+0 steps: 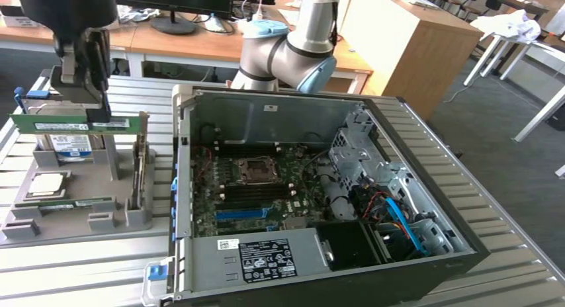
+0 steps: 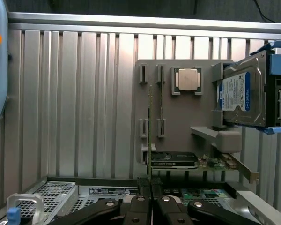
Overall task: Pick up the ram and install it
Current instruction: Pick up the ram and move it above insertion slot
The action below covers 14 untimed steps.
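Silver arm, blue joint caps, black fingers

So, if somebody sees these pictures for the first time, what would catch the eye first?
First, the long thin green ram stick, pinched by the black gripper and held level above the grey parts holder at the exterior view's left. Next, the big open black computer case in the middle, its green motherboard bare. On the holder a blue-labelled hard drive stands upright and a square silver processor lies flat.
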Each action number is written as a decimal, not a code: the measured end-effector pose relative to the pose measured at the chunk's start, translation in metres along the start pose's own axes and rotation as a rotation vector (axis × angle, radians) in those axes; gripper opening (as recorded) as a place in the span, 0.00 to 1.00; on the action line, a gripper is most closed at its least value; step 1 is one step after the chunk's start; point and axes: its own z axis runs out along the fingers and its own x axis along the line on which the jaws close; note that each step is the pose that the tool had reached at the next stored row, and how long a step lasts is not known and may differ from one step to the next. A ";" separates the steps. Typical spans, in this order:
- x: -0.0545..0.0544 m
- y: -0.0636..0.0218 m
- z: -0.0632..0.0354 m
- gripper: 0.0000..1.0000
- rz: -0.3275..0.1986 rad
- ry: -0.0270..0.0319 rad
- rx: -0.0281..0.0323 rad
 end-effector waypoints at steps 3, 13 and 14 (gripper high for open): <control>0.000 -0.0092 0.0002 0.12 0.000 0.0000 0.0001; 0.000 -0.0250 0.0004 0.12 0.000 -0.0001 0.0001; 0.000 -0.0265 0.0004 0.12 0.000 -0.0001 0.0000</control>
